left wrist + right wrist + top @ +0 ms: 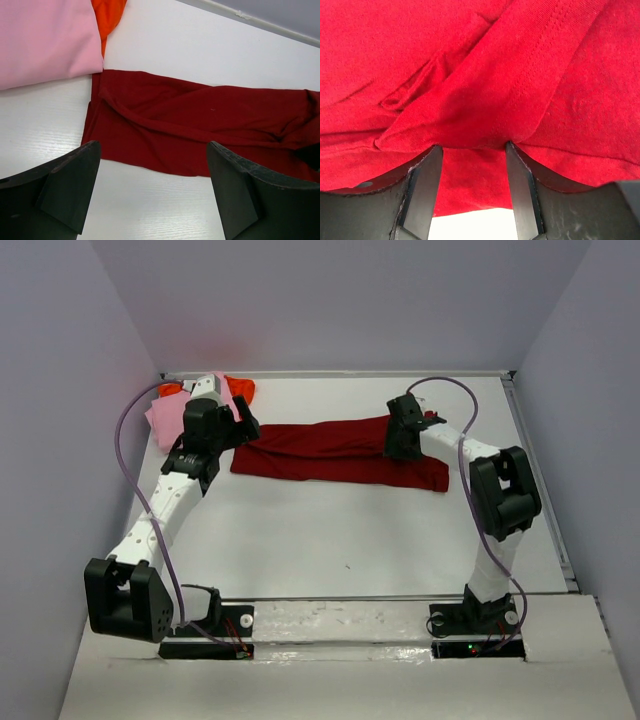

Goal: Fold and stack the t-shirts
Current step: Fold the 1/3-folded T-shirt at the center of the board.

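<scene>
Thin pinch could undo the crimson t-shirt's fold

It lies in a long band on the table, one end touching the pink t-shirt (orange-red t-shirt beyond). The left fingers are spread, empty, above that end. The right fingers straddle a ridge at the end farthest from pink, grip unclear; catching one layer would drag the fold open.

1. A white table is carrying three shirts.
2. A dark crimson shirt is lying as a long strip across its far middle.
3. A pink shirt is overlapping an orange-red shirt at the far-left corner.
</scene>
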Controlling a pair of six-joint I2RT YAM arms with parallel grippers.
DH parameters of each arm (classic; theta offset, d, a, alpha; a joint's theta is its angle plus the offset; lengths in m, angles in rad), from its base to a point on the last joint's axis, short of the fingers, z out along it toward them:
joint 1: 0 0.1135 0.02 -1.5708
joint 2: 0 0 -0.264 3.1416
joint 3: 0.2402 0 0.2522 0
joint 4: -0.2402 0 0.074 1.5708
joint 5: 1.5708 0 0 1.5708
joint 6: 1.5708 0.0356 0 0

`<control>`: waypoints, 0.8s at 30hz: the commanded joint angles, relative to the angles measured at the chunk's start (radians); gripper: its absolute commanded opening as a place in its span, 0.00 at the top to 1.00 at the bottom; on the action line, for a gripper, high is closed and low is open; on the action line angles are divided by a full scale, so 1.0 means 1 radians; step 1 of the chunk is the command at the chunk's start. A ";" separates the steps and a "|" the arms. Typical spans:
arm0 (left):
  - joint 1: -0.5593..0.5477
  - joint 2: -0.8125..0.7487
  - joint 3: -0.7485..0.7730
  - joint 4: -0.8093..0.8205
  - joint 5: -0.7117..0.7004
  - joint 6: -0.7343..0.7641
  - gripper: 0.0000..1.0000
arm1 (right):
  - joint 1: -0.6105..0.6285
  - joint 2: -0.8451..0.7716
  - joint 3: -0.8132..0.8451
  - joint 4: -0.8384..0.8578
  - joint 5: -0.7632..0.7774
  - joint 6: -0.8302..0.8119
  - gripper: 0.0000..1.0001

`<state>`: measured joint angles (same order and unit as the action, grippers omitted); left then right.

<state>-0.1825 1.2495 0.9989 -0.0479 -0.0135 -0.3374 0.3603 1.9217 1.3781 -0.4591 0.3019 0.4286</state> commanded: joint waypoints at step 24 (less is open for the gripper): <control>-0.011 -0.036 0.007 0.036 -0.025 0.024 0.05 | -0.004 0.042 0.163 0.043 0.046 -0.057 1.00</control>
<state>-0.1890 1.2449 0.9989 -0.0479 -0.0311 -0.3256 0.3603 1.9980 1.4509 -0.4416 0.3187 0.4118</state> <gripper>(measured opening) 0.953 0.018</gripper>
